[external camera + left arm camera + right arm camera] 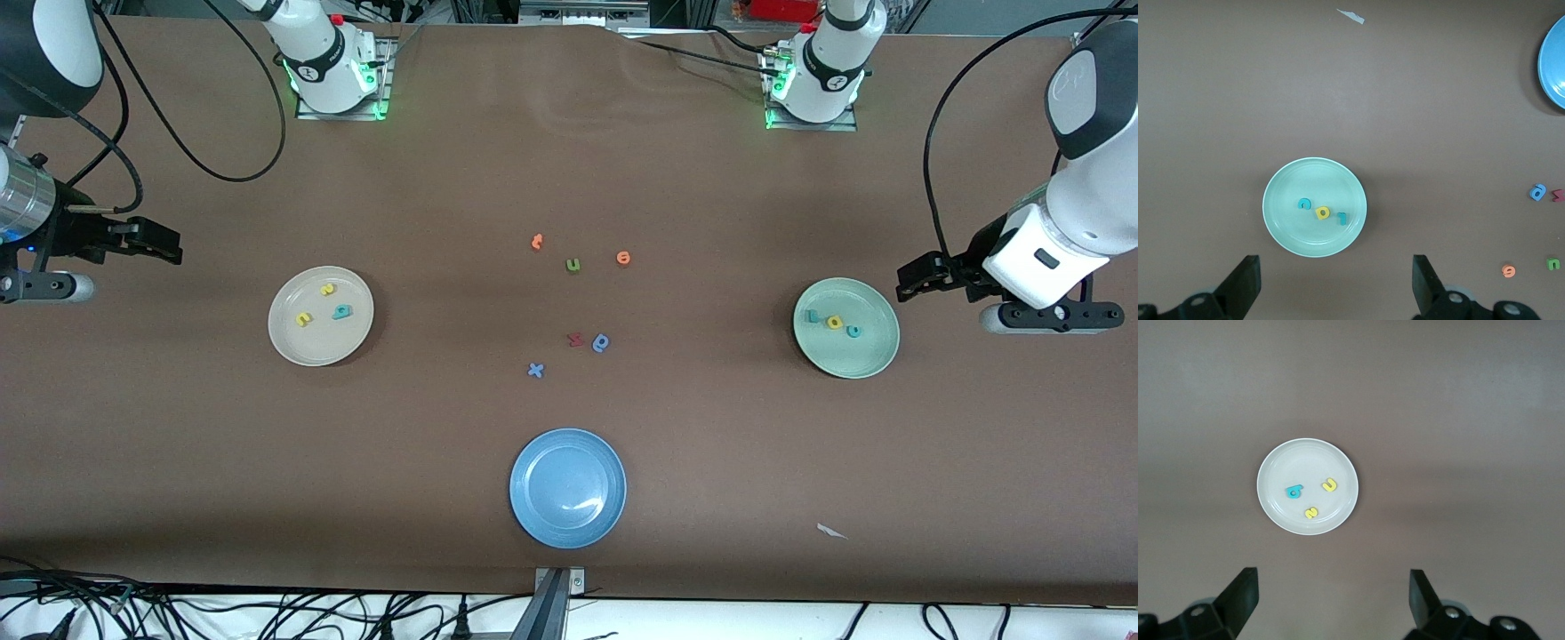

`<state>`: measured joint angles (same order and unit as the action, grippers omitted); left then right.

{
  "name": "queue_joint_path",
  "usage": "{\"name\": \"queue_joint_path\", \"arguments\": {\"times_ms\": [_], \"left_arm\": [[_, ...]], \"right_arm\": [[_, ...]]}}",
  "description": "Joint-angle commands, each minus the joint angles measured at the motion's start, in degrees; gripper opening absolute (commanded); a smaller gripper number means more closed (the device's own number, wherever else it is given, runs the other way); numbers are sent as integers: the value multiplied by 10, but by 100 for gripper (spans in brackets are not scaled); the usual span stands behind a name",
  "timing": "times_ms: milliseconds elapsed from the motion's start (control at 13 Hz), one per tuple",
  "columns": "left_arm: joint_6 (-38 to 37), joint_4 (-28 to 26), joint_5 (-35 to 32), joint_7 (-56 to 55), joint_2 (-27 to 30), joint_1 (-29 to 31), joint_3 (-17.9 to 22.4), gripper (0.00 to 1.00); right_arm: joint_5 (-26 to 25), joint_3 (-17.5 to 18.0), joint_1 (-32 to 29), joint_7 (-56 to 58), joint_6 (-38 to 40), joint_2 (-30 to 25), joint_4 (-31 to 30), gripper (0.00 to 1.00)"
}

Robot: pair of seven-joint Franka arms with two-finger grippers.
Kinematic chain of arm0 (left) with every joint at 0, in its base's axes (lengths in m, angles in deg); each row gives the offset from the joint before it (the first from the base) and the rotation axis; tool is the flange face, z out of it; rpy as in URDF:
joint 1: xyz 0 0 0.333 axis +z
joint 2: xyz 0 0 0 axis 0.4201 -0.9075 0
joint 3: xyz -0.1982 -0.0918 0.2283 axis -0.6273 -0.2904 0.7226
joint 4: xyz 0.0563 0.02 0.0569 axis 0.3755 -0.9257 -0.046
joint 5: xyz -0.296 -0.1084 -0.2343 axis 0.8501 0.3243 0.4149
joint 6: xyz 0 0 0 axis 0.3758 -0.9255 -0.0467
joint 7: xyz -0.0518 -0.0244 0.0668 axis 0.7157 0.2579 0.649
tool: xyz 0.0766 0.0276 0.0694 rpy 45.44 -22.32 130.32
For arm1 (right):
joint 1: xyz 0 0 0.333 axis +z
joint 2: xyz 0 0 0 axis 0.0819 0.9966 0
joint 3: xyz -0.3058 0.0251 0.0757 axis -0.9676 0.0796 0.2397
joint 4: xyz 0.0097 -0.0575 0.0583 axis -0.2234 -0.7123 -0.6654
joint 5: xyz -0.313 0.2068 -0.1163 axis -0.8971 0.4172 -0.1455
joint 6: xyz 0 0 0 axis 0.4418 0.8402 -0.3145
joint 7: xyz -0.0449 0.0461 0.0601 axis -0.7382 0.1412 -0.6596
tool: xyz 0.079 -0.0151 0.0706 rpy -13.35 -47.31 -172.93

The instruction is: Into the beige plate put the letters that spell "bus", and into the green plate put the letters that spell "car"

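3 "bus" letters in beige plate, toward right arm's end from blue plate. 3 "car" letters in green plate, toward left arm's end. Sorting looks done. 6 strays farther than blue plate. Left gripper, right gripper: wide open, empty, waiting by table ends. Room all round.

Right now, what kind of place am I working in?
Most likely a robotics lab bench: two arm bases bolted along a brown-covered table, loose cables along its edge, and sorting props, foam letters in a beige plate and a green plate.
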<state>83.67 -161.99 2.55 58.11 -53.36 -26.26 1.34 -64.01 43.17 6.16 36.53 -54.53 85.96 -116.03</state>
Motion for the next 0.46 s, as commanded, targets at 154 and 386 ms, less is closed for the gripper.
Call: {"name": "queue_joint_path", "arguments": {"times_ms": [154, 386], "left_arm": [[-5, 6, 5, 10, 0, -2, 2, 100], [-5, 6, 5, 10, 0, -2, 2, 100]], "right_arm": [[-5, 0, -2, 1, 11, -5, 8, 100], [-1, -10, -4, 6, 10, -4, 8, 100]]}}
